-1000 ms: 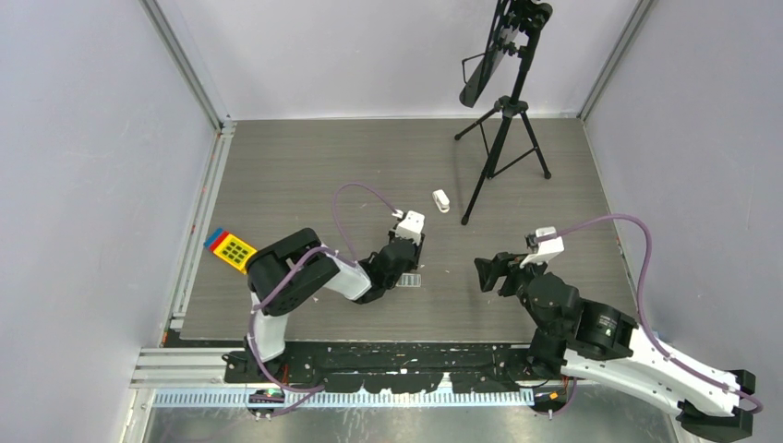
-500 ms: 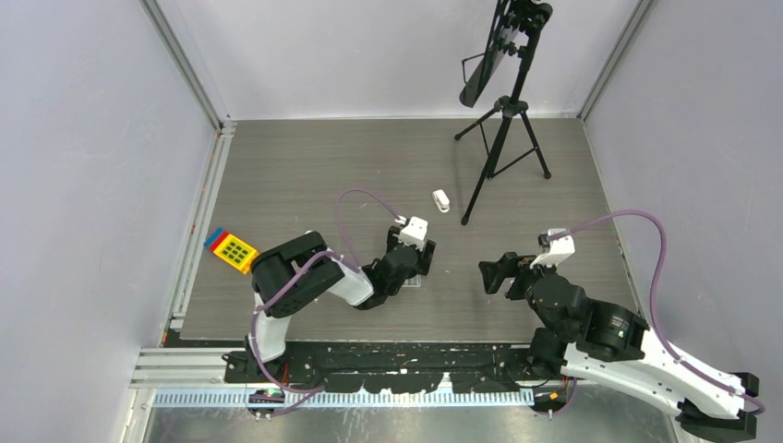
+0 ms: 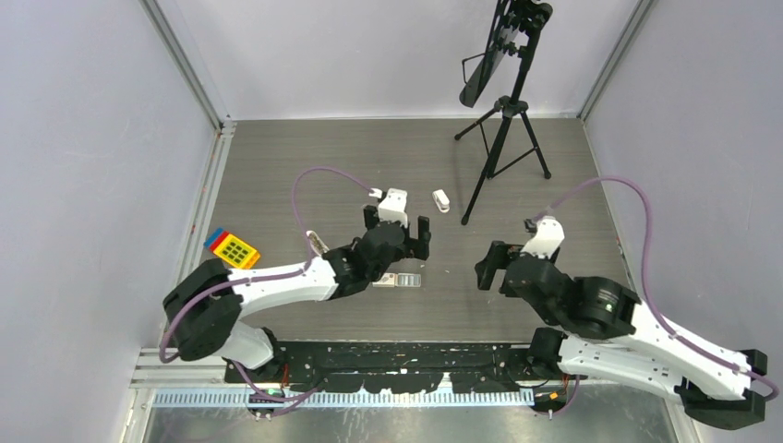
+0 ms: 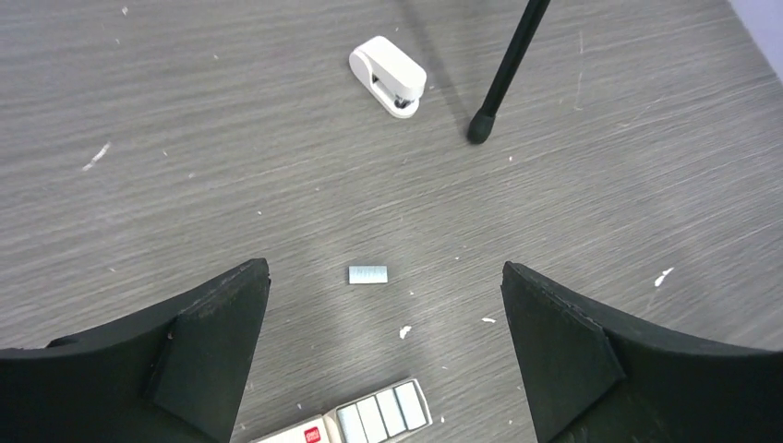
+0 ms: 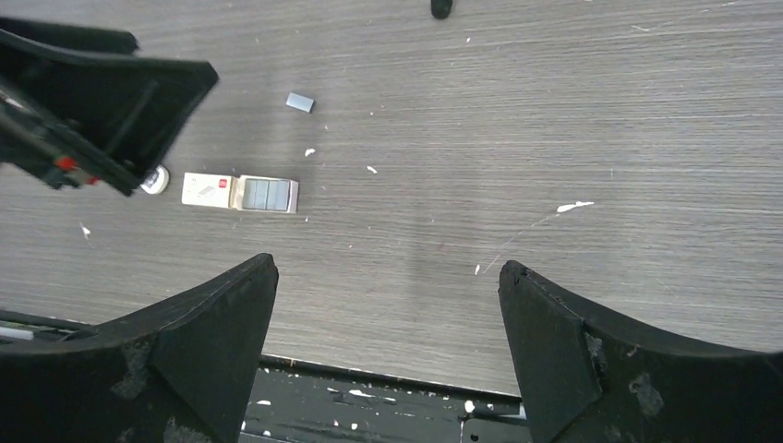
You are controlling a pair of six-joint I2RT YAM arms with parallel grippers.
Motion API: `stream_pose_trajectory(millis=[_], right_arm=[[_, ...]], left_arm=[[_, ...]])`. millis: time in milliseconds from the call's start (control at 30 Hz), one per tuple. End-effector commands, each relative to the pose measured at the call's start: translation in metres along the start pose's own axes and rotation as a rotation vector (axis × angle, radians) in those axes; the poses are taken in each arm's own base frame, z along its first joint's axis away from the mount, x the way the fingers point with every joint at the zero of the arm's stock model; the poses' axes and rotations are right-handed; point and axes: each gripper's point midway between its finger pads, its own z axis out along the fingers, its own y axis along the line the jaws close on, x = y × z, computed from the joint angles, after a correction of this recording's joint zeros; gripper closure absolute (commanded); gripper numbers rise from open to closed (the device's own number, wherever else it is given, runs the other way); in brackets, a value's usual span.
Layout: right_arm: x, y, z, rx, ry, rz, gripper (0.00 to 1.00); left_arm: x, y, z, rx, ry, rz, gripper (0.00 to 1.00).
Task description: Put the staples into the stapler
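At the left edge of the grey table [image 3: 277, 166] lies a yellow pad [image 3: 233, 249] with a grid of dark squares and blue and red edges; no writing on it can be read. A slim pale object [image 3: 314, 242] lies beside the left forearm, too small to identify. The left gripper [image 4: 382, 269] hangs above the table near its middle with its fingers spread wide and nothing between them. Below it lies the white staple box [image 5: 209, 189] with a red mark whose print is too small to read. Its grey tray [image 4: 380, 413] is slid out and holds staple strips side by side. One loose staple strip [image 4: 367, 274] lies just beyond the box. Farther back are a short white stapler [image 4: 388, 76] and a black tripod [image 3: 503, 138]. The right gripper [image 5: 388, 266] hangs to the right, spread wide and empty.
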Motion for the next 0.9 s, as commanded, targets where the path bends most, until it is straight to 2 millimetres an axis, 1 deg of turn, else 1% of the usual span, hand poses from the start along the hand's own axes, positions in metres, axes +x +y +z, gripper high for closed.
stream_pose_trajectory(millis=[0,33,67,100,133,200,333,367,400,467,533,600,700,867], right_arm=[[-0.008,0.031,0.003,-0.027,0.046,-0.023,0.06],[-0.010,0.046,0.004,-0.075,0.054,-0.038,0.06],[-0.013,0.064,0.006,-0.137,0.052,-0.058,0.06],[-0.014,0.075,0.007,-0.181,0.053,-0.092,0.05],[-0.014,0.085,0.011,-0.215,0.045,-0.110,0.06],[-0.009,0.101,0.020,-0.294,0.024,-0.162,0.05],[-0.019,0.126,0.032,-0.380,-0.078,-0.204,0.05],[-0.023,0.131,0.035,-0.391,-0.093,-0.230,0.05],[-0.028,0.134,0.038,-0.389,-0.100,-0.255,0.05],[-0.026,0.136,0.051,-0.369,-0.076,-0.321,0.05],[-0.020,0.139,0.068,-0.360,-0.023,-0.352,0.07],[-0.012,0.142,0.088,-0.352,0.056,-0.342,0.10],[-0.004,0.140,0.112,-0.322,0.132,-0.336,0.14],[0.009,0.137,0.137,-0.299,0.246,-0.442,0.16]], left_arm=[[-0.009,0.007,-0.025,-0.029,0.108,0.053,0.00],[-0.014,0.009,-0.029,-0.032,0.119,0.059,0.00],[-0.016,0.014,-0.033,-0.039,0.143,0.066,0.00],[-0.019,0.020,-0.037,-0.044,0.155,0.061,0.00],[-0.027,0.030,-0.040,-0.060,0.152,0.044,0.00],[-0.037,0.050,-0.047,-0.087,0.151,0.009,0.00],[-0.060,0.090,-0.066,-0.131,0.127,-0.085,0.00],[-0.067,0.102,-0.076,-0.146,0.124,-0.099,0.00],[-0.075,0.109,-0.083,-0.160,0.118,-0.099,0.00],[-0.087,0.127,-0.097,-0.200,0.116,-0.084,0.00],[-0.099,0.141,-0.107,-0.229,0.115,-0.085,0.00],[-0.105,0.151,-0.111,-0.233,0.127,-0.100,0.00],[-0.108,0.166,-0.108,-0.242,0.142,-0.130,0.00],[-0.109,0.187,-0.095,-0.253,0.153,-0.204,0.00]])
